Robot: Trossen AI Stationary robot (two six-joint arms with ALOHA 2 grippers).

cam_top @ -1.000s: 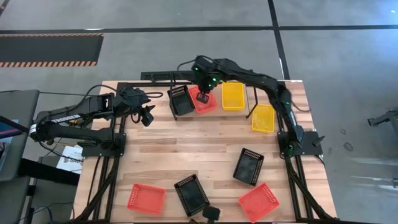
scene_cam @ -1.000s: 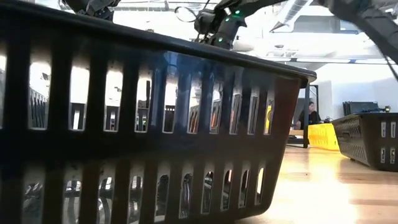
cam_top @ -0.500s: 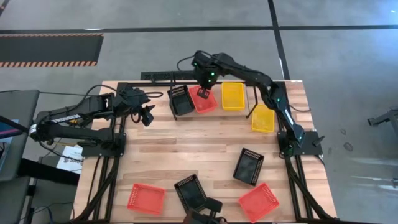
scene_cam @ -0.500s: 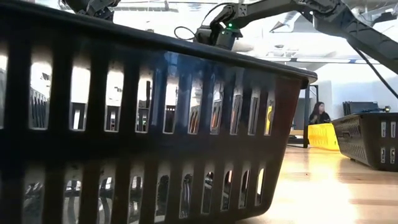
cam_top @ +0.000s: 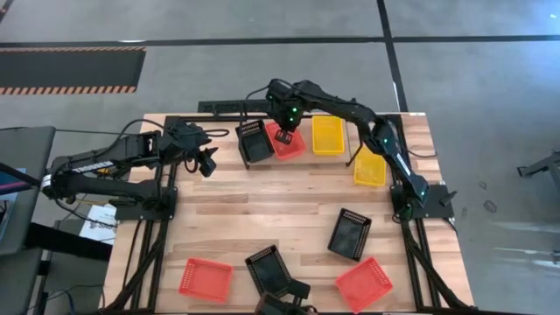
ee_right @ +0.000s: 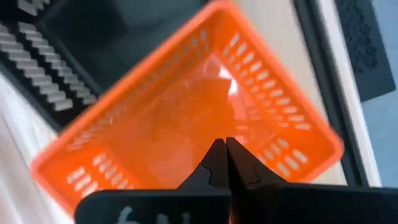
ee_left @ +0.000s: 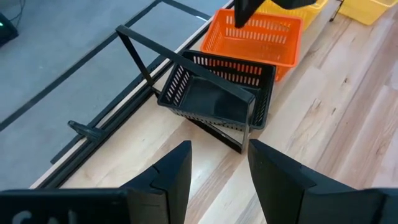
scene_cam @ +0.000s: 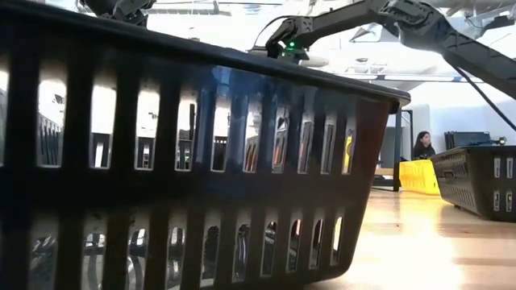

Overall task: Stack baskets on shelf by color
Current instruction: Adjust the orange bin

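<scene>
One red-orange basket (ee_right: 186, 106) | directly below closed right jaws (ee_right: 225, 149)

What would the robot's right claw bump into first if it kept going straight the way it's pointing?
Most likely the floor of the orange basket. The shut right claw points straight into its open top, with nothing visible between, though how far off it hangs is unclear.

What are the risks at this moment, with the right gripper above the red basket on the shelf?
1. The right gripper is shut and hangs over the red basket, holding nothing; if it descends, it may push that basket askew.
2. The red basket touches the black basket, which sits tilted on the shelf; a nudge may tip it off.
</scene>
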